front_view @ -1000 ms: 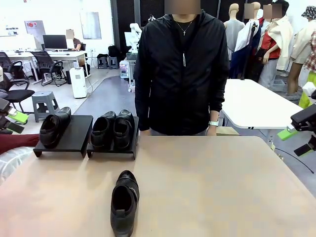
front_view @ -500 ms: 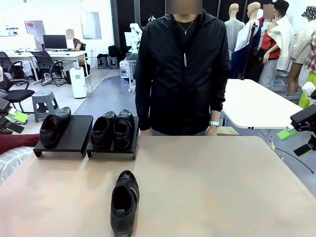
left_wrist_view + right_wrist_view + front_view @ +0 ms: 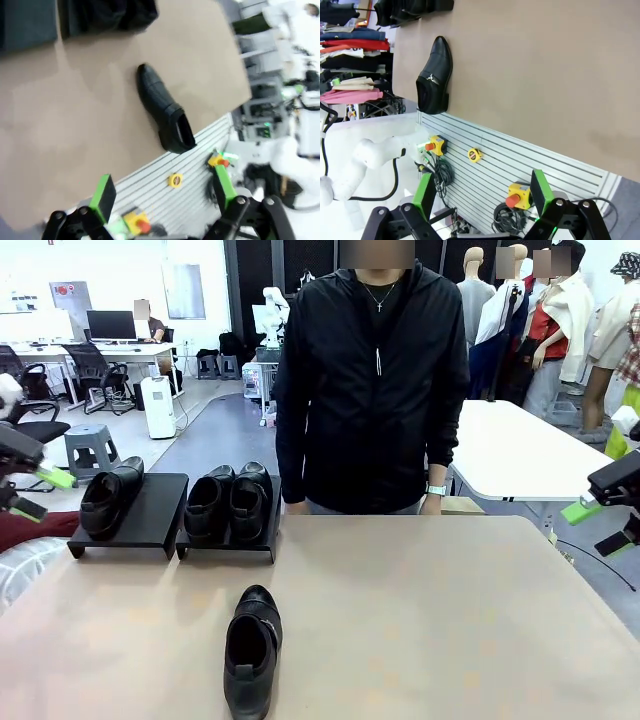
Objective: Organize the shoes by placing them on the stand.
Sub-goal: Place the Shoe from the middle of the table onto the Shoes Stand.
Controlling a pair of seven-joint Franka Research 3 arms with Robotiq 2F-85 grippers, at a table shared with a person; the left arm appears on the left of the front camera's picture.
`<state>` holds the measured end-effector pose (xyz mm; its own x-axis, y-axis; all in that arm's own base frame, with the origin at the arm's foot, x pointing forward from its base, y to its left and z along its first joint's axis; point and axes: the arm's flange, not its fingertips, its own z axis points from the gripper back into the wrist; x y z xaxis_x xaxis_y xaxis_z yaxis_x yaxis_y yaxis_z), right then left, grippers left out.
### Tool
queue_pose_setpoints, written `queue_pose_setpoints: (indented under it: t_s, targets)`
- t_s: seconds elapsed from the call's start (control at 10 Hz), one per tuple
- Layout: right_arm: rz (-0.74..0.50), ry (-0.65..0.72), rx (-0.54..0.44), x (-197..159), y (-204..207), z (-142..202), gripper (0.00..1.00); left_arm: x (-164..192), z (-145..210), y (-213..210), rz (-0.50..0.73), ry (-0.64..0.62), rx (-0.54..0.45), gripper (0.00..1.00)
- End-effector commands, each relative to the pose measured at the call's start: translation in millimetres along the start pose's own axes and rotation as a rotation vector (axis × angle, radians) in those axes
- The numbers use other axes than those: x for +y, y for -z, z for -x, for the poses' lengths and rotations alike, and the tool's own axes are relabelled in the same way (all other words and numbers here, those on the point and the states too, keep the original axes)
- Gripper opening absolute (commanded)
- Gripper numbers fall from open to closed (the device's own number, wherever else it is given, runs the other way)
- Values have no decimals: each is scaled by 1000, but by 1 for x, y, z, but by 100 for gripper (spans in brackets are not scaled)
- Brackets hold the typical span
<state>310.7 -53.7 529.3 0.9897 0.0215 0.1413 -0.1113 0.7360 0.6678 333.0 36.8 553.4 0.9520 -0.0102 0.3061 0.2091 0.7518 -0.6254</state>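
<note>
Gleaming black shoes (image 3: 250,650), rounded toes.

A bright workshop room lies behind the tan table (image 3: 430,610). At far left stand a white desk with a monitor (image 3: 110,324), black office chairs (image 3: 95,372), a grey stool (image 3: 92,452) and a white floor appliance (image 3: 157,406) on the grey floor (image 3: 205,445). A white table (image 3: 520,455) stands at right. Dark panels (image 3: 258,265) line the back wall.
</note>
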Motion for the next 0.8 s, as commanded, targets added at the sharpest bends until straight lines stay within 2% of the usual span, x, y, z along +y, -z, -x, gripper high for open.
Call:
queue_pose_setpoints:
  t_s: [0.0, 0.1, 0.2, 0.4, 0.5, 0.6, 0.7]
  targets:
    - [-29, -7, -7, 3, -3, -1, 100, -84, 37, 61, -148, -186, 99, 100]
    - [-29, -7, -7, 3, -3, -1, 100, -108, 39, 98, -255, -275, 114, 100]
    - [-29, -7, -7, 3, -3, -1, 100, -122, 40, 131, -371, -281, 112, 100]
    - [-29, -7, -7, 3, -3, -1, 100, -150, 33, 194, -522, -249, 148, 100]
    - [-29, -7, -7, 3, -3, -1, 100, -158, 26, 200, -512, -200, 138, 100]
    - [-29, -7, -7, 3, -3, -1, 100, -151, 64, 181, -454, -256, 104, 100]
    - [-29, -7, -7, 3, -3, -1, 100, -151, 64, 181, -454, -256, 104, 100]
